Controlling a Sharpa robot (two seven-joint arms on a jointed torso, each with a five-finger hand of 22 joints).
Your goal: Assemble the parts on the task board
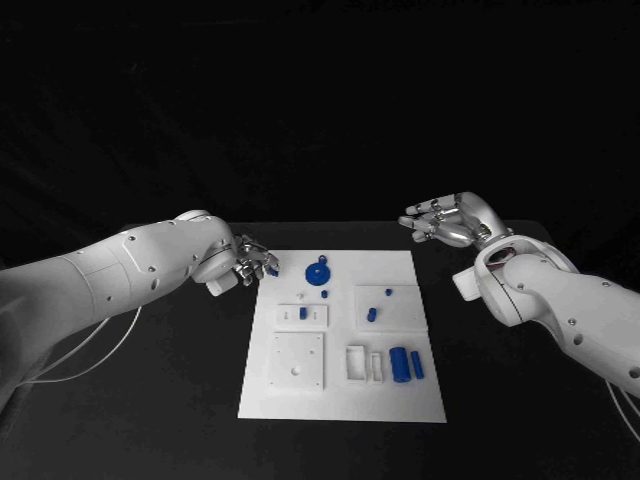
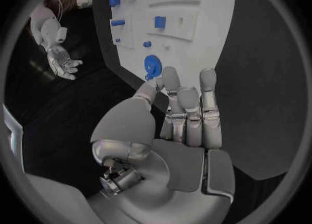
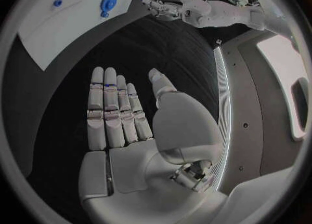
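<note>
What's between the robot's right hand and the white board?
Just bare black table: in the head view, nothing lies between the right hand and the task board.

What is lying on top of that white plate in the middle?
On the white plate lie small blue pieces: a round one near the far edge, a long block nearer. Anything beneath the plate is hidden.

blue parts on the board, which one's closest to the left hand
The small blue part at the far left edge of the task board, right at the left hand's fingertips. The widest, disc-shaped piece and the other blue parts lie farther from that hand.
</note>
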